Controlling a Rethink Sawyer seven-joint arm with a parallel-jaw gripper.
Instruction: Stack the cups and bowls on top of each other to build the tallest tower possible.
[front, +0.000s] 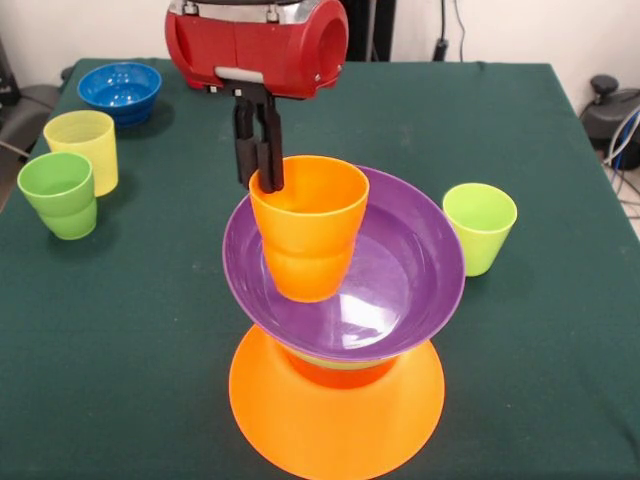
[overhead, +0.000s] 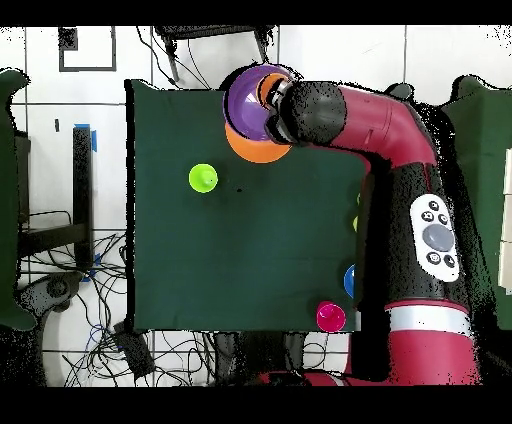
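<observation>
gripping orange cup (front: 307, 228) by its rim with gripper (front: 262, 165), seemingly hanging over purple bowl (front: 400, 270); risking toppling the tower (front: 338, 345) if lowering off-centre

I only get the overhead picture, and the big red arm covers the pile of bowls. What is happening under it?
Observer: The gripper pinches the rim of an orange cup, held inside the purple bowl.
Operator: What is the bowl sitting on?
Observer: A pale green piece, then a red-orange one, and under that a wide orange bowl turned upside down.
Operator: Any more cups under the arm?
Observer: A pale yellow cup and a green cup stand side by side.
</observation>
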